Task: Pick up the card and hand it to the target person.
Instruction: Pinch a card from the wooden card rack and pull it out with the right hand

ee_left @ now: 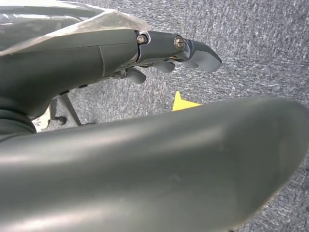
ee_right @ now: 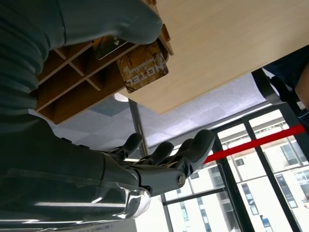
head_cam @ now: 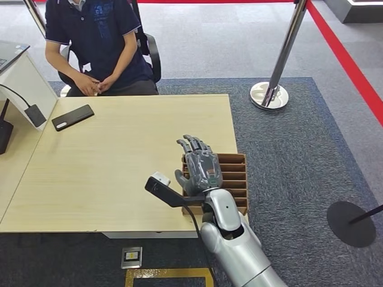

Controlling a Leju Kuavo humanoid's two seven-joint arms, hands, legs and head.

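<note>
One card (ee_right: 143, 66) apparently lies under the thumb, apart from the fingers (ee_right: 165, 153).

Silver, glossy right arm (head_cam: 239, 245); grey hand (head_cam: 201, 167) with dark fingers (ee_right: 175, 154), bright screw at one joint; black cable along wrist.

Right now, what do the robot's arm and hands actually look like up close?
The right arm is smooth, rounded silver metal. A black cable runs along its wrist. The right hand is grey, with a small coloured patch on its back and darker grey fingers pinned by silver screws. The left hand is equally dark grey.
</note>
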